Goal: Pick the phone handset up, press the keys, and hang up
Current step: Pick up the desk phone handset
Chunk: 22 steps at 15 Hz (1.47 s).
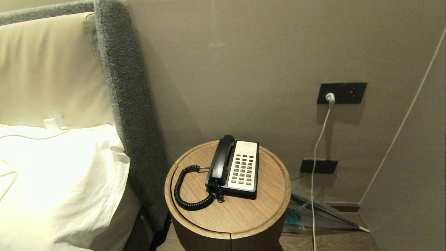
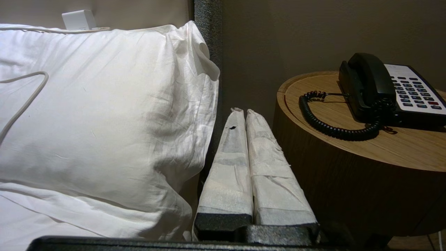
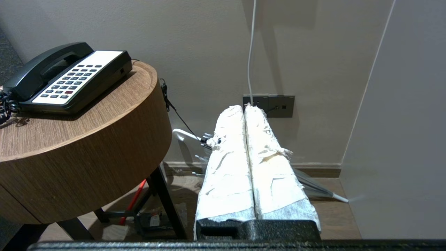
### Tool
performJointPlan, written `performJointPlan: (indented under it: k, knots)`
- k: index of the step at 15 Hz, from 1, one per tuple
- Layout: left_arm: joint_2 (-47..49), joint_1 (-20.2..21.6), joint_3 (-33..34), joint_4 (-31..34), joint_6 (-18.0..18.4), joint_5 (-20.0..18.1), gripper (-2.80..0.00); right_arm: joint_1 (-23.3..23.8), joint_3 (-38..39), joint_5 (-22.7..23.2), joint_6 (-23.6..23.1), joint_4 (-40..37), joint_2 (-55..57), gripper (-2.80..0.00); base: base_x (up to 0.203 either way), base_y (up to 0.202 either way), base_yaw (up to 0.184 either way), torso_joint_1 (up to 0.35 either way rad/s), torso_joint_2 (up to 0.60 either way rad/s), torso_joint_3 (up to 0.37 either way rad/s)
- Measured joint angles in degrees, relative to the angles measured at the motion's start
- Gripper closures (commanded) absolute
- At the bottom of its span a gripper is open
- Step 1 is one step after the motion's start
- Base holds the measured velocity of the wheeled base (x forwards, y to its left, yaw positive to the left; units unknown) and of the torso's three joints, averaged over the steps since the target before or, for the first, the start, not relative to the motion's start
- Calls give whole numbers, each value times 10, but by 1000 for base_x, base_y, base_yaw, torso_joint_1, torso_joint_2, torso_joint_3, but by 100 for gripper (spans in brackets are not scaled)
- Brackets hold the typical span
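Round wooden side table (image 1: 244,212): lower centre of the head view, wood-grain top with a raised rim, dark legs visible beneath in the right wrist view.

Phone base (image 1: 256,167): black body with white faceplate, resting on the table top slightly above its centre, long axis running toward the wall.

Phone handset (image 1: 221,161): black, lying in its cradle along the left side of the base; hung up, untouched by either gripper.

Keys (image 1: 243,169): small grey buttons in rows on the white faceplate, one red button near the lower right of the block; just right of the handset.

Coiled cord (image 1: 188,195): black, looping from the near end of the handset out over the left part of the table top and back.

Left gripper (image 2: 243,113): seen only in the left wrist view, centre of frame; two white-wrapped fingers pressed together along their length, nothing between them. It sits low, between the pillow and the table's side wall, well apart from the phone.

Right gripper (image 3: 244,108): seen only in the right wrist view, centre of frame; white-wrapped fingers likewise closed flush, empty. It sits right of the table, facing the wall.

Pillow (image 1: 59,181): white, lower left of the head view, against a grey headboard (image 1: 129,104).

Wall socket panel (image 1: 342,92): dark, right of centre, with a white plug and cable (image 1: 315,157) hanging down.

Floor item (image 1: 320,211): long, clear-wrapped, possibly a folded umbrella; lower right, beside the table.
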<state>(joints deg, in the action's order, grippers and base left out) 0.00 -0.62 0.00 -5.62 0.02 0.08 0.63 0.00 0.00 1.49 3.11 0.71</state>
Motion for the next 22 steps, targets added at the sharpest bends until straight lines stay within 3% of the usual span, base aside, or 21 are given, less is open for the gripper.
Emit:
performJointPlan:
  k: [22]
  knots:
    - [0, 0, 0, 2, 23, -3, 0, 0, 0, 0, 0, 0, 0, 0, 0, 0, 0, 0, 0, 0]
